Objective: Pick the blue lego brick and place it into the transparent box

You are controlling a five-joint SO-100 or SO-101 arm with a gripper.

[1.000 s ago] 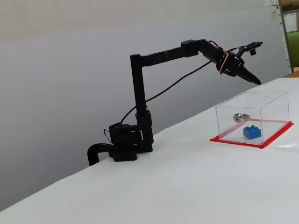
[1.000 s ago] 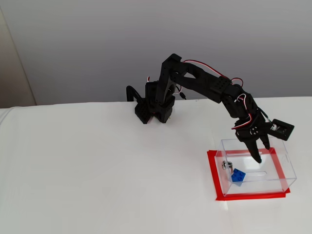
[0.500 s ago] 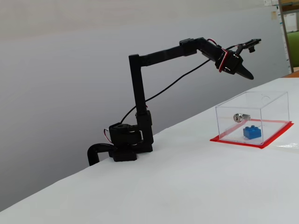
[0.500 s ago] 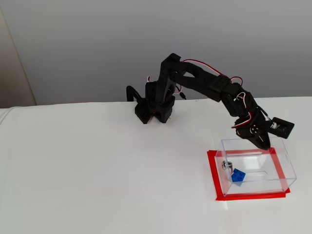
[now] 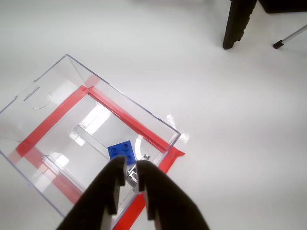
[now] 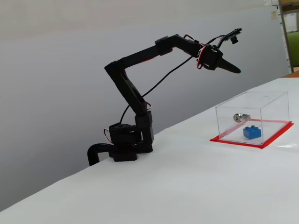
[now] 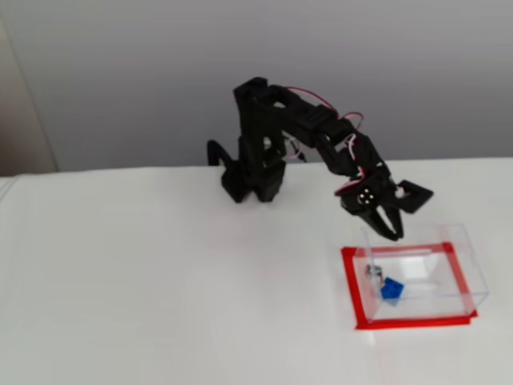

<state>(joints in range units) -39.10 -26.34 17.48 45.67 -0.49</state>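
Small blue plastic lego brick (image 6: 251, 132) rests inside clear rectangular plastic box (image 6: 273, 100), so black two-finger gripper (image 7: 392, 228), empty and slightly spread, hangs above box.

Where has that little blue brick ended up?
The blue lego brick lies on the floor of the transparent box, beside the silver lock on its wall; the hand hangs above, apart.

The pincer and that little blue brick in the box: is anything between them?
Nothing. In a fixed view the pincer hangs above the transparent box, with empty air down to the blue lego brick.
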